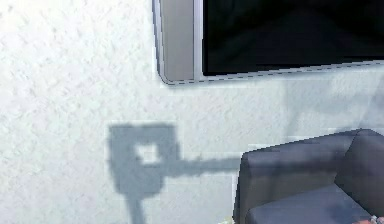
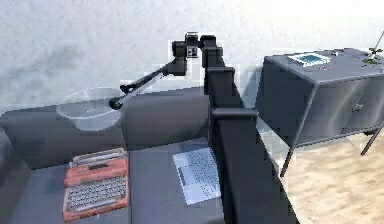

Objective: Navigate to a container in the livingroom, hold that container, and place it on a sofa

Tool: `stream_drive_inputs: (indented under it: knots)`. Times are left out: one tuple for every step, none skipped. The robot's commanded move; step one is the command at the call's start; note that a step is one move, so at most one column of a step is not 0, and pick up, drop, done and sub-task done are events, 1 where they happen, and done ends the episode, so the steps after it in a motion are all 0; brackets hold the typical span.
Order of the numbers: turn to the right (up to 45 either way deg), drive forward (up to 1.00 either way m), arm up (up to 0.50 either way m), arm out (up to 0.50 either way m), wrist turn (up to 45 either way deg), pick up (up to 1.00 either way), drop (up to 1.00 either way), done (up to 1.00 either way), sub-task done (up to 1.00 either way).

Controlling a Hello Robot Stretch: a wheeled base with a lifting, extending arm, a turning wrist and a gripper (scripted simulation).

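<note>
While the arm (image 2: pixel 235 130) reaches out from the arm side view's bottom edge, the gripper (image 2: pixel 118 100) slants down and to the left, and there at its far end hangs the container: a clear glass bowl (image 2: pixel 85 115). It is wide and shallow, with a thin bright rim, and so see-through that the pale wall (image 2: pixel 60 50) and the top of the backrest show right through it. The bowl floats in the air above the seat cushions of the dark grey sofa (image 2: pixel 150 130), touching none of them, so the gripper holds it. How its thin fingers are set around the rim I cannot tell.

Down on the sofa, a red typewriter (image 2: pixel 95 184) lies on the left cushion, and a printed sheet of paper (image 2: pixel 198 172) lies on the next one, just beside the arm. To the right stands a grey cabinet (image 2: pixel 320 105) on a wooden floor (image 2: pixel 330 190), with a flat framed object (image 2: pixel 310 60) on top.

Over in the forward view, a silver-framed television (image 1: pixel 290 35) hangs on the white wall, and a dark grey upholstered seat (image 1: pixel 300 180) sits in the lower right corner.
</note>
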Motion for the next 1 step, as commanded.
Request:
stream_drive_inputs:
  knots:
    - [0.0, 0.0, -0.36, 0.0, 0.0, 0.0, 0.0, 0.0, 0.0]
